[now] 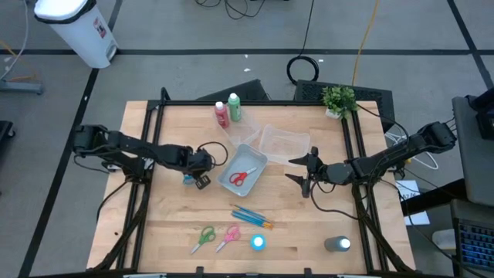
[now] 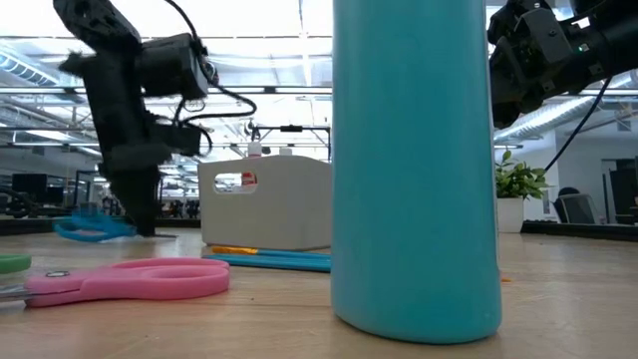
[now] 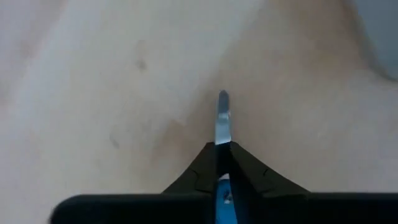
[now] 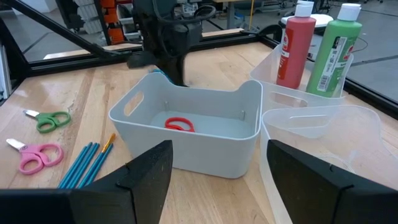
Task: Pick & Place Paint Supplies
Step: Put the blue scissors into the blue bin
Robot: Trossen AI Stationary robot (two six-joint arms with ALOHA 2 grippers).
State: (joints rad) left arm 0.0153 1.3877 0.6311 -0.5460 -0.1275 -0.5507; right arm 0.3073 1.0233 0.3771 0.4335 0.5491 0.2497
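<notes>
My left gripper [image 1: 201, 178] points steeply down just left of the grey tub [image 1: 248, 160], shut on the blue scissors [image 1: 188, 180]. Red scissors [image 1: 238, 177] lie inside that tub. My right gripper [image 1: 302, 173] hangs open over the table to the tub's right, holding nothing. A red bottle [image 1: 222, 114] and a green bottle [image 1: 234, 106] stand upright at the far side. The blue brushes [image 1: 251, 218], green scissors [image 1: 203, 237], pink scissors [image 1: 228, 237], a light blue bottle [image 1: 258, 242] and a grey bottle [image 1: 337, 245] are near the front edge. My left gripper pinches the blue scissors between its two fingers [image 3: 202, 168], coming from above and pointing down. The metal blade [image 3: 222, 118] sticks out past the fingertips, and a strip of blue handle [image 3: 224, 194] shows between them. The handle loops [image 2: 90, 227] sit low beside the gripper; lifted or resting, I cannot tell.
Clear plastic tubs [image 1: 284, 142] sit behind the grey tub, one straight behind it and one behind to its right. A small potted plant [image 1: 338, 99] stands at the far right corner. Black frame rails [image 1: 351, 147] run along the table's sides.
</notes>
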